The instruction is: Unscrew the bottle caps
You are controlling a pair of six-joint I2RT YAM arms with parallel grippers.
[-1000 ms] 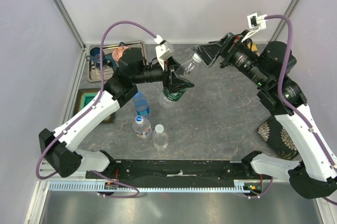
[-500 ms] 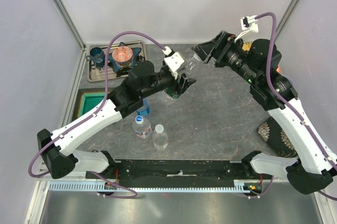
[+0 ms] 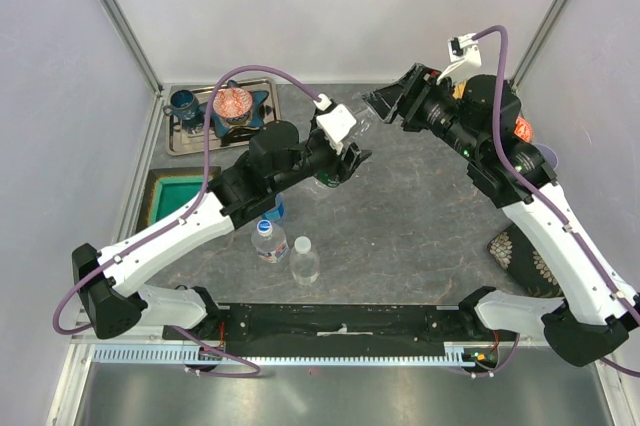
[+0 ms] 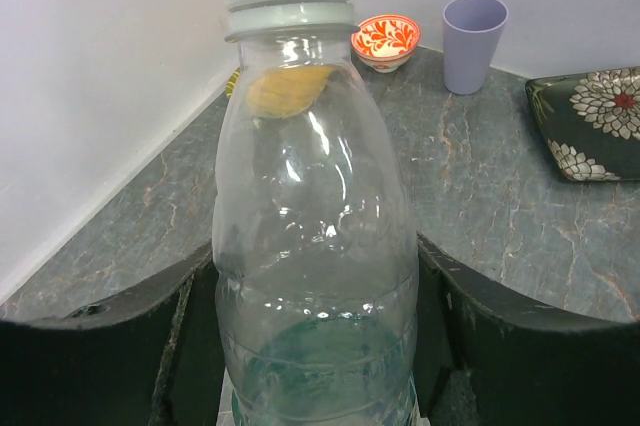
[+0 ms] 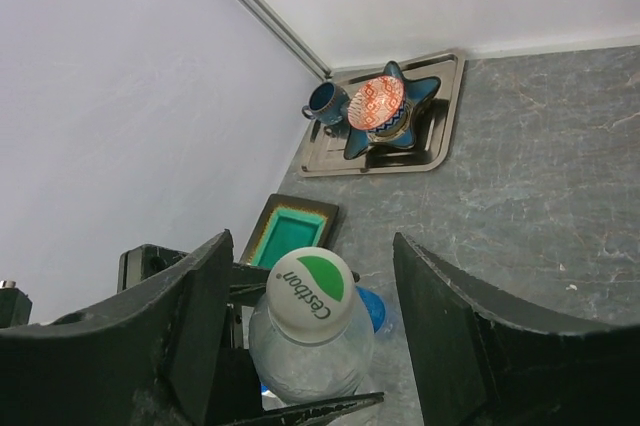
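Gripping the greenish clear plastic water bottle [image 4: 315, 276] around its lower body, the left gripper [image 3: 337, 160] is clamped on it and holds it above the grey marbled worktop [image 3: 420, 216], tilted with its neck toward the right gripper [image 3: 386, 103]. That gripper's jaws stand apart, one finger on each side of the white screw cap [image 5: 310, 291] with its green logo, and a gap shows on both sides. Three more bottles stand close together near the front under the left arm: a blue-tinted bottle [image 3: 268, 208], a clear bottle with a blue-white label [image 3: 268, 241] and a plain clear bottle [image 3: 304, 262]. At the back left a steel tray [image 3: 190, 138] holds a dark blue mug [image 3: 182, 101] and a blue star-shaped dish [image 3: 250, 118] with a red-patterned bowl [image 3: 232, 103] in it; a green-lined square tray [image 3: 172, 196] lies in front of it. The left wrist view shows a lilac cup [image 4: 474, 28] beside a small red-and-white bowl [image 4: 385, 38]. The left arm stretches diagonally from its base toward the back centre; the right arm rises, bends at the elbow and reaches leftward.
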